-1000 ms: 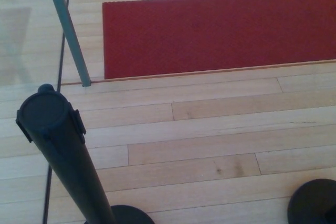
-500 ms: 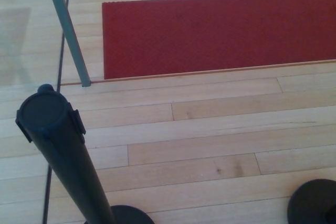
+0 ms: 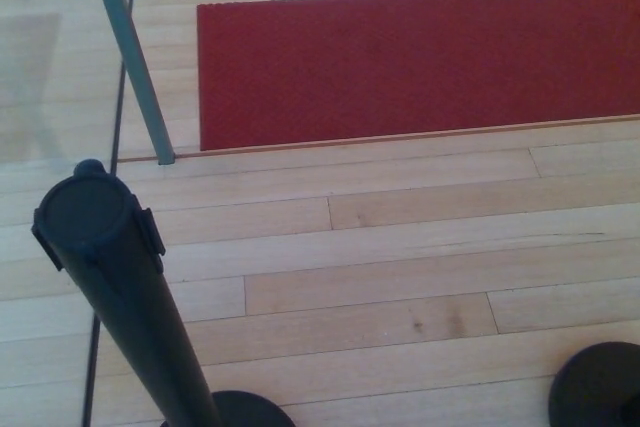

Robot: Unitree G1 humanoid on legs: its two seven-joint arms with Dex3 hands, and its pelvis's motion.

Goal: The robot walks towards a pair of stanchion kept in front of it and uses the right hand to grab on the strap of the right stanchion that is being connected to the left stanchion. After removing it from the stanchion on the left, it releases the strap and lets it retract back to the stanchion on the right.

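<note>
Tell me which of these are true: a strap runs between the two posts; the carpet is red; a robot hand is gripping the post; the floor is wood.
1. A strap runs between the posts. False: no strap shows between the black post and the round base at the lower right.
2. The carpet is red. True.
3. A robot hand is gripping the post. False: no hand is in view.
4. The floor is wood. True.

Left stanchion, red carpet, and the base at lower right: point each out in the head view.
left stanchion point(image 3: 85, 215): head view, on its round top cap.
red carpet point(image 3: 420, 57): head view, mid-surface.
base point(image 3: 597, 387): head view, its dark rounded top.
</note>
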